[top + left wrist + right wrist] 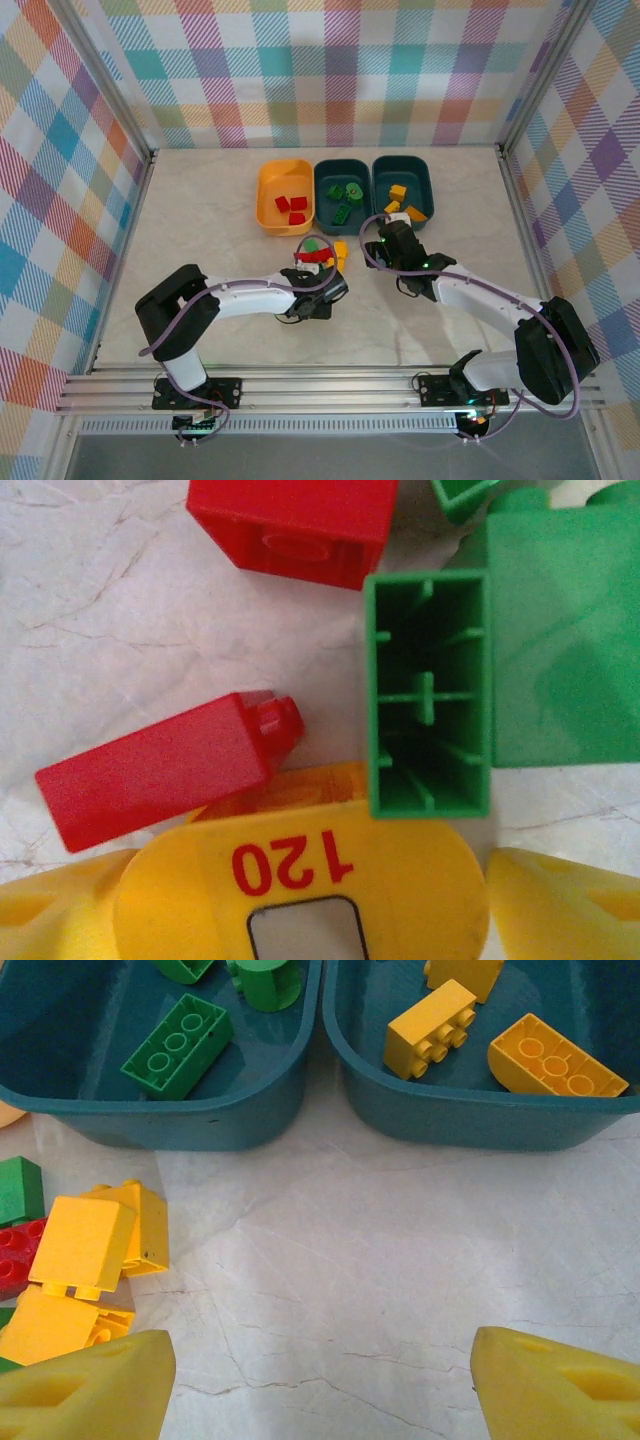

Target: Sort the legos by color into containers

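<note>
Three tubs sit side by side toward the desk's far edge, all smooth moulded plastic with rounded corners. The yellow-orange tub holds reds, the middle teal tub greens, and the right teal tub yellows.

The desk looks hard and marble-veined, so I'd expect a nudged brick to skid.

The right end effector hangs over bare desk just before the teal tubs, fingers wide apart and empty.

The left end effector sits low in the loose pile at mid-desk. Its fingers are spread either side of a rounded yellow piece printed with red numerals. Whether they are gripping or only bracketing it, I can't tell.

It's tight in there: a hollow-bottomed green brick lies right against that piece, and a slim red brick lies tipped beside it. My call is to squeeze square on the flat sides and lift straight up, so the slick studded neighbours don't ride along.
</note>
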`<action>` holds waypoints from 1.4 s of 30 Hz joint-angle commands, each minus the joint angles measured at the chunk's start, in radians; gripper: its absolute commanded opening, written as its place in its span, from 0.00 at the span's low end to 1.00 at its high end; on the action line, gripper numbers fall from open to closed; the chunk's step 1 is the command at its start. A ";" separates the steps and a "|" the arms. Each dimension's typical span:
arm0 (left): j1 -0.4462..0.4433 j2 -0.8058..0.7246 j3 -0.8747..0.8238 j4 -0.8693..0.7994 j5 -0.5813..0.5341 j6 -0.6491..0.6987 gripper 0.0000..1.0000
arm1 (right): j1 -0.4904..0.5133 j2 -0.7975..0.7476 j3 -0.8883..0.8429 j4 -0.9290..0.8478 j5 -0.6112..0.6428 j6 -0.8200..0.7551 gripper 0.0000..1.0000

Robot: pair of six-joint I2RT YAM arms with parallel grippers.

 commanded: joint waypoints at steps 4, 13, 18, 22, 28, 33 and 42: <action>0.024 0.010 -0.012 0.042 -0.033 0.040 0.74 | -0.008 -0.020 -0.010 0.028 -0.015 0.006 0.77; 0.018 -0.034 -0.066 0.100 -0.006 0.130 0.49 | -0.008 -0.038 -0.016 0.026 -0.007 0.010 0.76; -0.082 -0.121 0.008 -0.009 -0.058 0.181 0.43 | -0.040 -0.022 0.003 -0.035 0.036 0.068 0.74; -0.117 -0.186 0.093 -0.041 -0.028 0.223 0.41 | -0.128 -0.036 -0.004 -0.093 0.048 0.165 0.74; -0.016 -0.104 0.283 0.117 0.055 0.394 0.41 | -0.363 -0.128 -0.111 -0.049 -0.162 0.306 0.79; 0.089 0.157 0.583 0.200 0.215 0.506 0.40 | -0.465 -0.189 -0.190 -0.005 -0.231 0.381 0.81; 0.156 0.725 1.411 -0.047 0.358 0.614 0.42 | -0.493 -0.256 -0.242 0.062 -0.249 0.371 0.81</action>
